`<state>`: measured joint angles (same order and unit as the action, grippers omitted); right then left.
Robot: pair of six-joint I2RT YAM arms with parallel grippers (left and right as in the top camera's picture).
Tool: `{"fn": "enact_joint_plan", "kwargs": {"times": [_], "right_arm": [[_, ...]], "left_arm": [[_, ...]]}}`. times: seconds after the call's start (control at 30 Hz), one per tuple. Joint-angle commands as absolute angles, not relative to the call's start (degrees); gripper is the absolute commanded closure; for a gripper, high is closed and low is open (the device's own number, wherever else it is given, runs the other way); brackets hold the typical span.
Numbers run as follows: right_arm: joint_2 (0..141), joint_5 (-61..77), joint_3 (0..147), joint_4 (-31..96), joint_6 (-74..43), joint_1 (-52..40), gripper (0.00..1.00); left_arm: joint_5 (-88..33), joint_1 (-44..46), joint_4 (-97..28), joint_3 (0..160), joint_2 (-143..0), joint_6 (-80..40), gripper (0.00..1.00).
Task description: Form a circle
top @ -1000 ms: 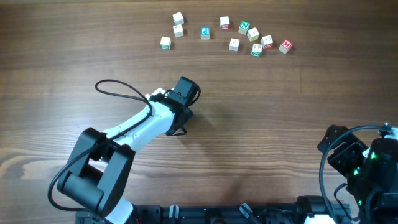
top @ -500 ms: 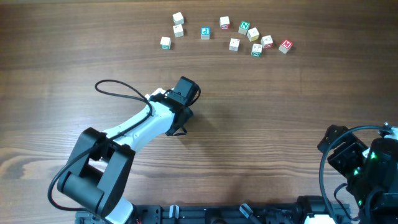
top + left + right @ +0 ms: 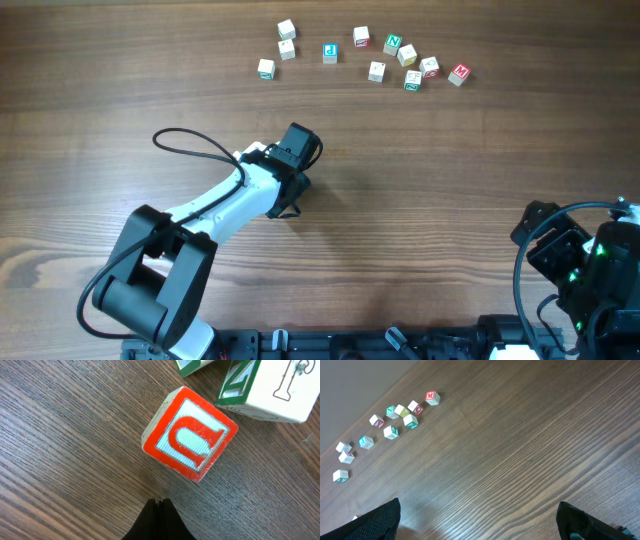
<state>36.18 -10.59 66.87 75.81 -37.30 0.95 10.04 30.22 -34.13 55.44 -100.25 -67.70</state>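
No ring of cubes shows. In the left wrist view, a red-printed letter cube (image 3: 190,435) lies close to a cube with a green side and a pale top (image 3: 270,385), with a corner of a third, green-edged cube (image 3: 192,364). My left gripper (image 3: 160,503) is shut and empty, its tip on the wood a little short of the red cube. In the overhead view this cluster is hidden beneath the left arm's wrist (image 3: 292,160). My right gripper (image 3: 480,522) stands wide open over bare wood, holding nothing.
Several scattered letter cubes (image 3: 375,55) form a loose row along the table's far side, also seen as small cubes (image 3: 395,415) in the right wrist view. The right arm (image 3: 575,270) sits at the near right corner. A black cable (image 3: 190,140) loops by the left arm.
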Motion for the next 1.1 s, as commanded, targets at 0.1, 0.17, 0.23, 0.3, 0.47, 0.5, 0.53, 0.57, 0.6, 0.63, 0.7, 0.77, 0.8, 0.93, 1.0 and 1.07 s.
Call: {"fn": "enact_joint_plan", "kwargs": {"times": [0.1,0.17,0.23,0.3,0.47,0.5,0.53,0.57,0.6,0.63,0.7,0.77,0.8,0.93,1.0,1.07], "right_arm": [[35.9,-10.9,66.9,75.9,-37.7,0.8,0.0],[35.9,-10.9,66.9,75.9,-37.7,0.8,0.0],[35.9,-10.9,66.9,75.9,-37.7,0.8,0.0],[35.9,-10.9,66.9,75.9,-37.7,0.8,0.0],[35.9,-10.9,66.9,75.9,-37.7,0.8,0.0],[35.9,-10.9,66.9,75.9,-37.7,0.8,0.0],[35.9,-10.9,66.9,75.9,-37.7,0.8,0.0],[35.9,-10.9,66.9,75.9,-37.7,0.8,0.0],[35.9,-10.9,66.9,75.9,-37.7,0.8,0.0],[35.9,-10.9,66.9,75.9,-37.7,0.8,0.0],[35.9,-10.9,66.9,75.9,-37.7,0.8,0.0],[35.9,-10.9,66.9,75.9,-37.7,0.8,0.0],[35.9,-10.9,66.9,75.9,-37.7,0.8,0.0],[35.9,-10.9,66.9,75.9,-37.7,0.8,0.0],[35.9,-10.9,66.9,75.9,-37.7,0.8,0.0],[35.9,-10.9,66.9,75.9,-37.7,0.8,0.0]], "left_arm": [[11.2,30.0,-34.1,55.1,-100.6,-68.4,0.96],[11.2,30.0,-34.1,55.1,-100.6,-68.4,0.96],[11.2,30.0,-34.1,55.1,-100.6,-68.4,0.96],[11.2,30.0,-34.1,55.1,-100.6,-68.4,0.96],[11.2,30.0,-34.1,55.1,-100.6,-68.4,0.96],[11.0,30.0,-34.2,55.1,-100.6,-68.4,0.96],[11.0,30.0,-34.5,55.1,-100.6,-68.4,0.96],[10.7,30.0,-34.8,55.1,-100.6,-68.4,0.96],[10.7,30.0,-35.0,55.1,-100.6,-68.4,0.96],[10.8,30.0,-35.0,55.1,-100.6,-68.4,0.96],[10.8,30.0,-35.0,55.1,-100.6,-68.4,0.96],[10.8,30.0,-34.7,55.1,-100.6,-68.4,0.96],[10.8,30.0,-34.5,55.1,-100.6,-68.4,0.96],[10.8,30.0,-33.9,55.1,-100.6,-68.4,0.96],[10.8,30.0,-33.6,55.1,-100.6,-68.6,0.96],[10.8,30.0,-33.3,55.1,-100.6,-69.7,0.96]]}}
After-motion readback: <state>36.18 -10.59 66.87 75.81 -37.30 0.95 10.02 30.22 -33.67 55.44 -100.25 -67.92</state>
